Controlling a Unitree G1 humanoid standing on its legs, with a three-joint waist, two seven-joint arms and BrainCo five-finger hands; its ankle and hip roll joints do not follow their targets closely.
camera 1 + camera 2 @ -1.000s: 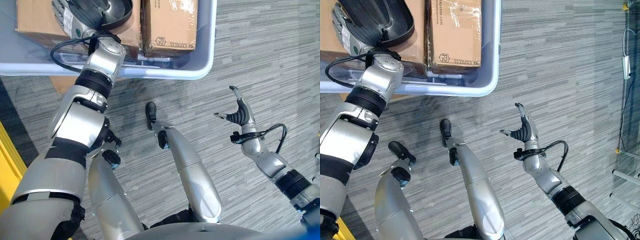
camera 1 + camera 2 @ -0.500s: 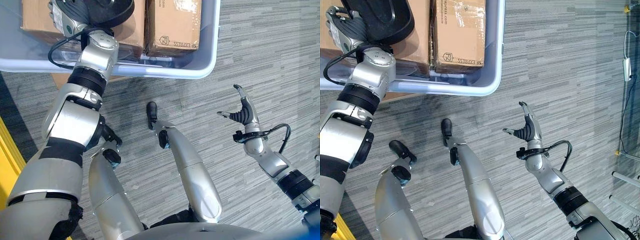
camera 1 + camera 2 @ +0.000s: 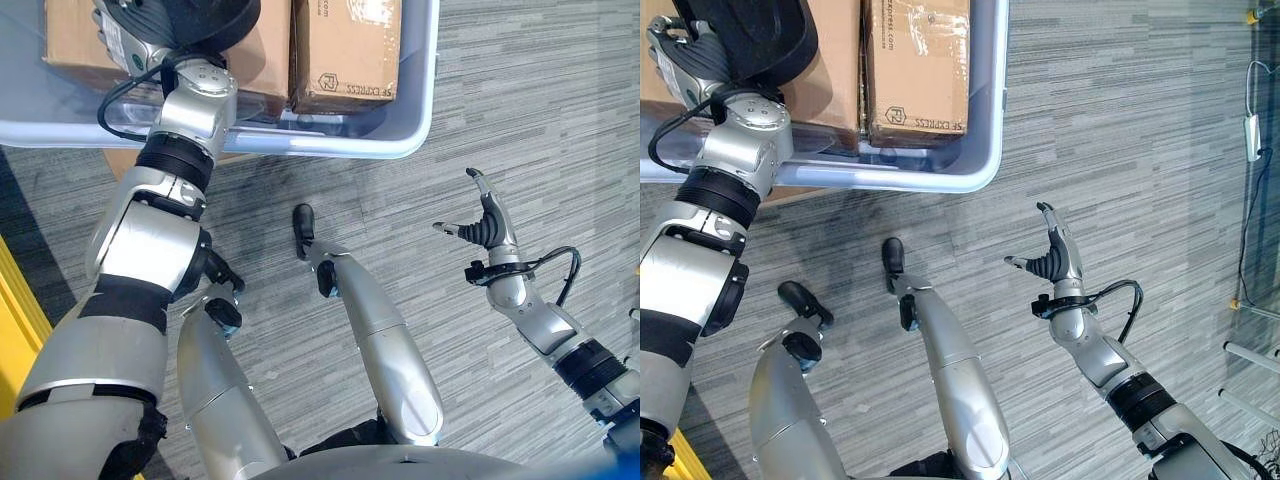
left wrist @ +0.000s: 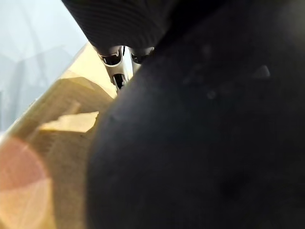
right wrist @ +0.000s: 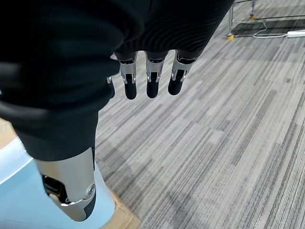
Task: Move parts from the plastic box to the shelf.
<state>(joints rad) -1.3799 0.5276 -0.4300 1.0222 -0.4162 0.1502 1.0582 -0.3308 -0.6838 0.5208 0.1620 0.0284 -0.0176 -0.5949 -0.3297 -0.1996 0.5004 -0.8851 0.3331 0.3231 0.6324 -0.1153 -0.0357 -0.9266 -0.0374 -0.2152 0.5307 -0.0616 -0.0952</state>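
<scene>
Top left of the head views, the left hand (image 3: 120, 35) is reaching into the pale plastic box (image 3: 420, 110), and a black rounded part (image 3: 190, 15) sits right against it. The fingers (image 3: 670, 62) seem wrapped around that part's edge, and the left wrist view shows the dark part (image 4: 205, 133) looming over the hand, with tan cardboard behind it. The part is inside the box at the upper left of the frame, resting over a cardboard carton (image 3: 70, 35). A second carton (image 3: 345, 50) stands just beside it to the right, close to the box's right wall. At centre right of the frame, the right hand (image 3: 486, 225) hangs over the grey striped floor (image 3: 520, 90), well apart from the box, fingers (image 5: 151, 81) spread loose and straight, thumb out to the side, holding nothing.
</scene>
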